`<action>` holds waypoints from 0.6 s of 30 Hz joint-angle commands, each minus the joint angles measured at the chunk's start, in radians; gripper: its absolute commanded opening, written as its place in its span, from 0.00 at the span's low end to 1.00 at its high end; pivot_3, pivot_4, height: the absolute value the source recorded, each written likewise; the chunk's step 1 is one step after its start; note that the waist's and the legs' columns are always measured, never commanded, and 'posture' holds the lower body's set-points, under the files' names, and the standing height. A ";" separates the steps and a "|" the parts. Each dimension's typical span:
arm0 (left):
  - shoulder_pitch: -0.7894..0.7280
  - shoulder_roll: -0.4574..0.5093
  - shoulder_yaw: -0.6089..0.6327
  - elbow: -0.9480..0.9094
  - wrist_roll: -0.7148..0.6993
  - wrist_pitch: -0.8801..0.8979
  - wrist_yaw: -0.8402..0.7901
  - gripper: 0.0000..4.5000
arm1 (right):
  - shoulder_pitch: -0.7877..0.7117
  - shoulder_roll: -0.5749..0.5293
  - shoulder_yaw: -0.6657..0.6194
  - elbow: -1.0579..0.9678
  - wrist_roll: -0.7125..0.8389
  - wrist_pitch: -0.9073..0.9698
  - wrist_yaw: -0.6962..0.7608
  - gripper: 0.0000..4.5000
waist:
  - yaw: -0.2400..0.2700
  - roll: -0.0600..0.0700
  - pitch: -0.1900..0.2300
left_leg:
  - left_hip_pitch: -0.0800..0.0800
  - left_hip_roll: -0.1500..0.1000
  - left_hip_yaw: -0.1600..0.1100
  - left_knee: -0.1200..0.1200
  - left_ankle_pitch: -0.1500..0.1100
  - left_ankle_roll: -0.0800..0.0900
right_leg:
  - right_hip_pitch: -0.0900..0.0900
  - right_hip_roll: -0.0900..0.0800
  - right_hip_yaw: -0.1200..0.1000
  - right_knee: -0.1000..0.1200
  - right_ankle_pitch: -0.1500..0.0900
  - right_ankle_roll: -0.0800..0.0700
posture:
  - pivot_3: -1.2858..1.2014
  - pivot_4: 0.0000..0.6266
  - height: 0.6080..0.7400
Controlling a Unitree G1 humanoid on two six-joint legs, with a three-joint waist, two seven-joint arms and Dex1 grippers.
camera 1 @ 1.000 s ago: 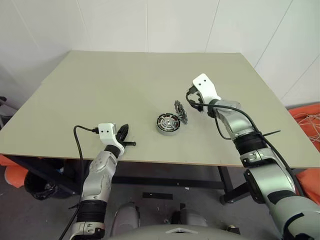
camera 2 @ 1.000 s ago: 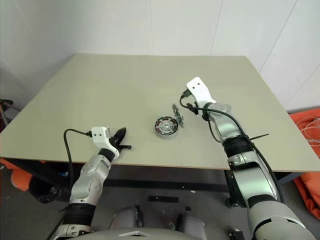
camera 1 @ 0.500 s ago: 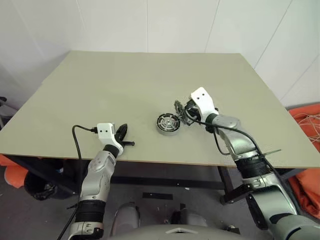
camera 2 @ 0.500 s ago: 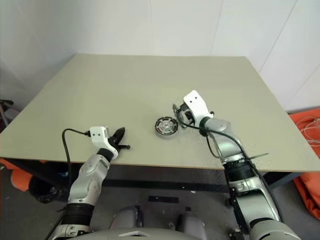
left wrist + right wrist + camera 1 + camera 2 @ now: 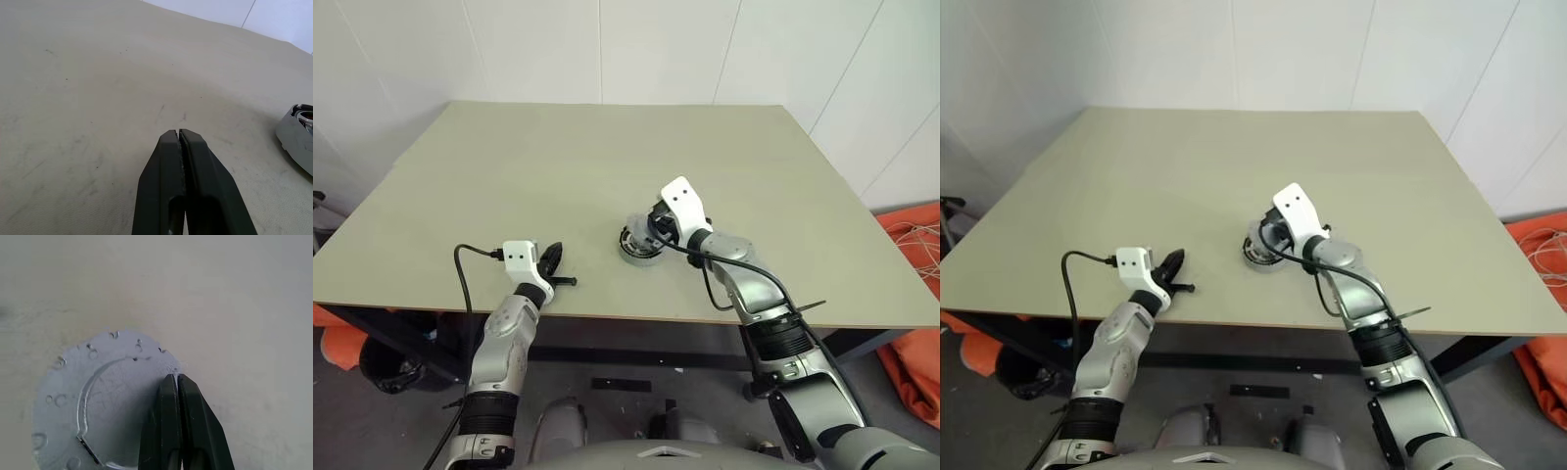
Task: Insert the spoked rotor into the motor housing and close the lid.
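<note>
Item: motor housing (image 5: 640, 247), a round metal ring with a pale silver outer wall, lying flat on the table (image 5: 509, 176) towards its near edge, a little to the right of the middle. From the right wrist we see a pale silver disc with small holes round its rim (image 5: 105, 401) directly beneath the fingers; we take it for the lid or rotor face tilted over the open housing, not yet seated. We judge the assembly rigid, fairly heavy for its bulk, smooth and liable to slide on the bare board; best taken across the outer wall, or pressed flat from above. Right gripper (image 5: 174, 378): clenched on nothing, tips at the disc's edge. Left gripper (image 5: 555, 257): clenched, empty, resting well apart near the front edge.
</note>
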 commanded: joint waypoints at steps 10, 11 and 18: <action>-0.002 0.009 0.000 -0.054 -0.001 -0.013 -0.005 0.01 | -0.016 0.063 0.008 0.115 -0.006 -0.051 -0.016 0.01 | 0.000 0.000 0.000 | 0.002 0.000 0.000 0.000 0.000 0.000 | 0.002 0.000 0.000 0.000 -0.004 0.007 | 0.52 0.00 1.00; -0.001 0.009 0.000 -0.056 -0.001 -0.013 -0.005 0.01 | -0.020 0.068 -0.006 0.109 0.008 -0.056 -0.014 0.01 | -0.001 0.000 0.000 | 0.003 0.000 0.000 0.000 0.000 0.000 | 0.002 0.000 0.000 0.000 -0.004 0.007 | 0.52 0.00 1.00; 0.000 0.008 -0.002 -0.057 0.000 -0.018 -0.006 0.01 | -0.052 0.008 -0.052 0.036 0.102 -0.153 0.151 0.01 | 0.002 0.000 0.000 | 0.001 0.000 0.000 0.000 0.000 0.000 | 0.001 0.000 0.000 0.000 -0.003 0.005 | 0.52 0.00 1.00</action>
